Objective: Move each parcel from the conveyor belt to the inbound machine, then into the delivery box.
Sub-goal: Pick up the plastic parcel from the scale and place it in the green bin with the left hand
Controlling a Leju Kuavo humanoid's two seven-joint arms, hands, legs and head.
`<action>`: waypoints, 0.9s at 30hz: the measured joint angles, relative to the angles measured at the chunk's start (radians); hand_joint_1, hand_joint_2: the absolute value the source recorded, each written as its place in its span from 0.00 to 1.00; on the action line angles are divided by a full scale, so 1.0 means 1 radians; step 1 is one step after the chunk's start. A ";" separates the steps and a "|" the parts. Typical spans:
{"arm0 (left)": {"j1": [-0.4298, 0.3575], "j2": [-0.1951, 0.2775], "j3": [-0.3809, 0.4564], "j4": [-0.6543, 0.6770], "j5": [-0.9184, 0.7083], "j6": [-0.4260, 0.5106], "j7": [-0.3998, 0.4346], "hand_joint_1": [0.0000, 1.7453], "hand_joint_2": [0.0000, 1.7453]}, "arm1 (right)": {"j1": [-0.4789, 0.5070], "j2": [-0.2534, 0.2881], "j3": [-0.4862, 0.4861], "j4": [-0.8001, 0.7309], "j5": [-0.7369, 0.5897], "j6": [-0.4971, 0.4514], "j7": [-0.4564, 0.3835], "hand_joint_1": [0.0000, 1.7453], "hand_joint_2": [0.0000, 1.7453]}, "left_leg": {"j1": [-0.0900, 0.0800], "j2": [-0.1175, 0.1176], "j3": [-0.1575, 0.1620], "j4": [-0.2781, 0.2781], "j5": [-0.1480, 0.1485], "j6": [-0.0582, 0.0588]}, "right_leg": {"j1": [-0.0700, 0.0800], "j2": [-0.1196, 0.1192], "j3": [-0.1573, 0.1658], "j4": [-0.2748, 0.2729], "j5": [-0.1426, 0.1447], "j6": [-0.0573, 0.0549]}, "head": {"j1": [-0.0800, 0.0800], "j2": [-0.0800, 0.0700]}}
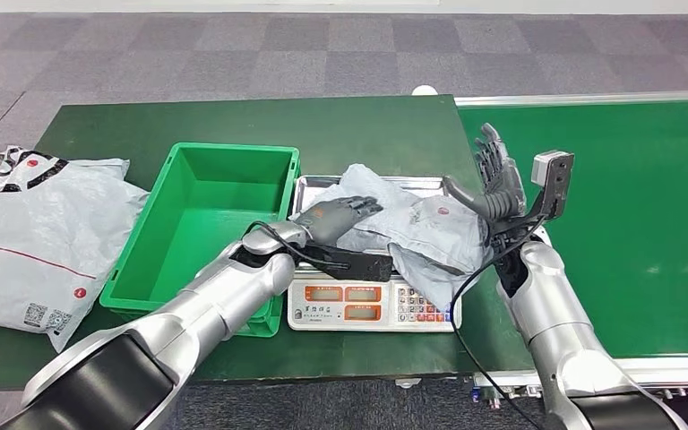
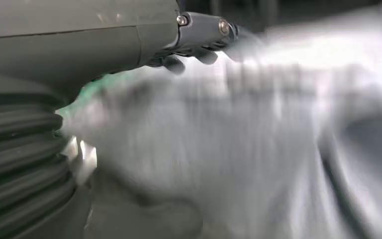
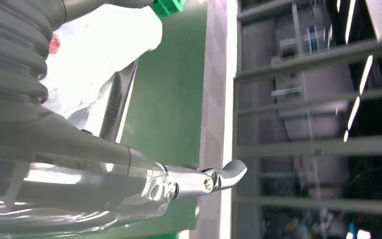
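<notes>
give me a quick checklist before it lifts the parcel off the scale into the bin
1. Grey plastic parcel lies on the steel-topped scale: ok.
2. Left hand rests on the parcel's left part: ok.
3. Left hand actually grips the parcel: not ok; the fingers are straight.
4. Right hand is raised, fingers apart, holding nothing: ok.
5. Green plastic bin sits beside the scale with an open interior: ok.
6. Parcel's lower edge droops over the scale's keypad and could snag when lifted: not ok.
</notes>
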 joint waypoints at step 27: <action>-0.040 -0.055 0.000 -0.053 -0.125 0.093 0.027 1.00 1.00 | 0.128 -0.011 -0.121 -0.152 0.006 -0.008 0.049 0.00 1.00 | -0.001 0.001 -0.001 0.000 -0.001 0.001 | -0.001 0.001 0.000 0.000 0.000 0.000 | 0.000 0.000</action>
